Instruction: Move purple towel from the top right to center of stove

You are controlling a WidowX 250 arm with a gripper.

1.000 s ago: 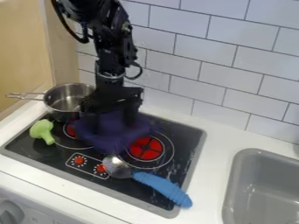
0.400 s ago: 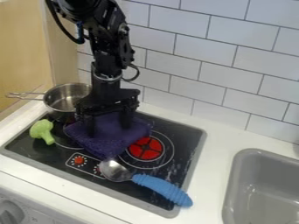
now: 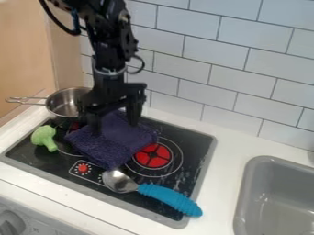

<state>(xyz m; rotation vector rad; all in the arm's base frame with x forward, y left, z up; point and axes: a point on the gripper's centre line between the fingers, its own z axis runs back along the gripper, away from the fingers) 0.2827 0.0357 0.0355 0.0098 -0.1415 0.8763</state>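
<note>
Black and coming down from the top edge, the claw is hanging over the back part of the purple towel, its 2 fingers standing wide apart with cloth showing between them. The towel is lying spread out at a slant on the stove, around the middle and a bit to the left, its right side reaching the ring around 1 red burner. Just in front of the towel's near corner, the bowl of a metal spoon is resting on the stove, and its blue handle is pointing toward the front right, the end lying over the stove's rim. Left of the towel, a green broccoli piece is sitting near the stove's left edge. Behind that, a metal pot is standing upright at the back left, its handle pointing left. White bench is surrounding the stove, and a grey sink is occupying the right side. White tiles are covering the wall behind.
</note>
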